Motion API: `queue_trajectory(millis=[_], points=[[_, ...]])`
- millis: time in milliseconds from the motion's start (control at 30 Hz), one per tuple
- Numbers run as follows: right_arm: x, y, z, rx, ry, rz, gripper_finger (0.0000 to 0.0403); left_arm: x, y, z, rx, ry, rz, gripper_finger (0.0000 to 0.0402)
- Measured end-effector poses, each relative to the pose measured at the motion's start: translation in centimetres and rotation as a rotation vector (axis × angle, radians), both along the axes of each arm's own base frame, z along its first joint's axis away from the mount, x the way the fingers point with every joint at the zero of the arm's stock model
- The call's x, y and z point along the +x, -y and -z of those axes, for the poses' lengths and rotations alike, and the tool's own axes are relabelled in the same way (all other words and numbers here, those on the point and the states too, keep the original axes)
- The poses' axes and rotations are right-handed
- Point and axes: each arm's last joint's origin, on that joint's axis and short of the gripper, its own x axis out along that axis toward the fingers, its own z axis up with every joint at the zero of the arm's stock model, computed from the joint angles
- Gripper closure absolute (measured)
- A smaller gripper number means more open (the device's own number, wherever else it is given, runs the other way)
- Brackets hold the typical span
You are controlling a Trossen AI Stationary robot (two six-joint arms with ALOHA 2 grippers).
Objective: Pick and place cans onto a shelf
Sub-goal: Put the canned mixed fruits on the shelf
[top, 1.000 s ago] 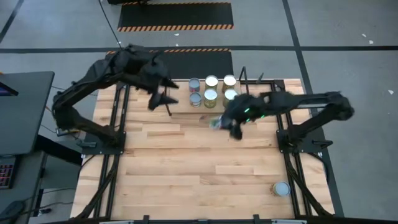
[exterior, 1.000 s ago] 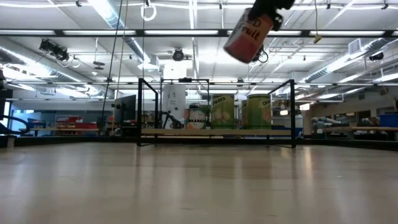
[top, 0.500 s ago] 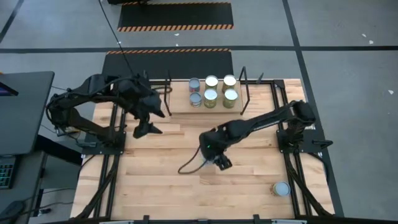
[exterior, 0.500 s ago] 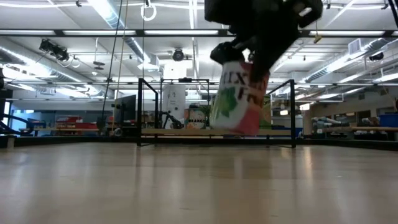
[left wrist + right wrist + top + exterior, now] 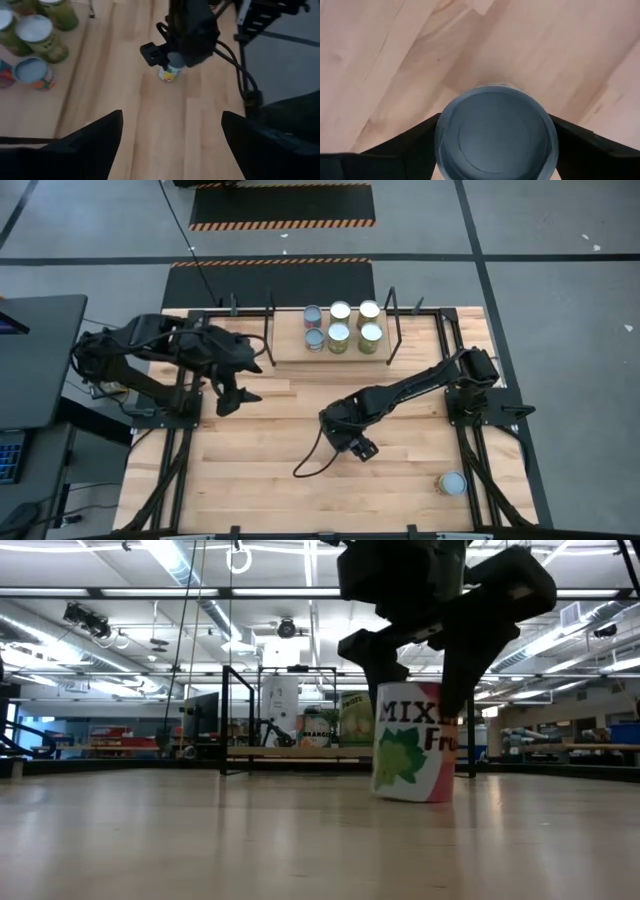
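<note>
A can with a white, green and red "mixed fruit" label stands upright on its base on the tabletop near the middle; it also shows in the left wrist view. My right gripper is above it, opening around the can, whose round top fills the right wrist view. My left gripper is open and empty, left of the shelf. The light-wood shelf with black wire ends stands at the far edge and holds several cans. One more can stands at the near right. My right gripper is letting go of the can between its two fingers, one on each side of the wall just below the top rim. The fingers come from above, pointing down. The can is upright with its base on the tabletop.
The shelf's upright black wire frames stand on both sides of the shelved cans. A black cable trails on the wood near my right gripper. Bare wood lies between the shelf and the near edge.
My right gripper has carried the can from beside the shelf toward the table's near edge and left, and down. The can, lifted clear and tilted a second ago, now stands upright on the tabletop. My left gripper has drawn back from the shelf toward the left and near edges.
</note>
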Motion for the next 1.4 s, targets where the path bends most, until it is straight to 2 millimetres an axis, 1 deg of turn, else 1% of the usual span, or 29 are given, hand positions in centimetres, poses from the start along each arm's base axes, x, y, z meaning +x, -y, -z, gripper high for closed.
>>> queue_trajectory(millis=[67, 133, 233, 300, 367, 433, 533, 633, 733, 800, 867, 967, 1067, 1133, 1200, 1267, 1333, 1400], points=[[0.0, 0.0, -0.1, -0.001, -0.001, 0.034, 0.0059, 0.0, 0.4, 0.0, 0.021, 0.004, -0.007, 0.0056], [-0.1, 0.0, -0.9, -0.01, -0.006, 0.056, 0.0049, 0.0, 0.8, 0.0, 0.04, 0.007, -0.005, 0.0056], [-0.2, -0.4, -3.1, -0.009, -0.023, 0.097, 0.0042, 0.0, 1.1, 0.0, 0.027, 0.014, -0.015, 0.0057], [-0.5, -0.8, -5.0, -0.019, -0.028, 0.131, 0.0042, 0.1, 1.1, -0.1, 0.03, 0.022, -0.015, 0.0061], [-1.1, -1.1, -6.9, -0.019, -0.026, 0.167, 0.0045, 0.2, 1.1, -0.2, 0.076, 0.046, 0.023, 0.0067], [-1.9, -1.2, -8.6, -0.025, -0.011, 0.232, 0.005, 1.0, 1.2, -0.3, 0.119, 0.084, 0.073, 0.0073], [-3.7, -1.4, -11.0, -0.018, 0.054, 0.377, 0.0059, 2.1, 1.6, 0.2, 0.098, 0.074, 0.128, 0.0082], [-6.3, -2.1, -13.1, -0.005, 0.141, 0.541, 0.0072, 3.6, 2.4, 0.9, 0.084, 0.066, 0.185, 0.0087], [-9.1, -3.1, -14.5, 0.013, 0.23, 0.695, 0.0084, 5.3, 3.4, 1.3, 0.111, 0.109, 0.234, 0.0087], [-11.0, -3.4, -15.4, 0.03, 0.279, 0.798, 0.0089, 6.4, 4.1, 1.7, 0.135, 0.13, 0.269, 0.0087], [-12.9, -3.3, -16.3, 0.047, 0.314, 0.895, 0.0091, 7.8, 4.5, 2.1, 0.152, 0.166, 0.294, 0.0087], [-15.4, -3.0, -17.9, 0.098, 0.373, 1.005, 0.0092, 10.2, 5.0, 3.4, 0.141, 0.17, 0.349, 0.0087], [-17.1, -2.3, -19.2, 0.161, 0.413, 1.051, 0.0092, 13.0, 5.8, 5.4, 0.095, 0.16, 0.381, 0.0087], [-17.9, -1.7, -19.9, 0.192, 0.433, 1.058, 0.0092, 14.3, 6.9, 6.5, 0.087, 0.166, 0.399, 0.0089], [-18.6, -1.2, -20.5, 0.209, 0.452, 1.048, 0.0092, 14.4, 8.4, 6.8, 0.154, 0.185, 0.408, 0.0099], [-19.3, -0.8, -20.9, 0.213, 0.467, 1.02, 0.0092, 14.3, 9.5, 6.3, 0.216, 0.245, 0.367, 0.0113], [-19.8, -0.5, -21.3, 0.203, 0.482, 0.976, 0.0092, 14.1, 9.9, 6.1, 0.224, 0.259, 0.325, 0.0128], [-20.3, -0.1, -21.6, 0.191, 0.499, 0.932, 0.0092, 14.2, 9.6, 6.2, 0.202, 0.24, 0.267, 0.0139]])
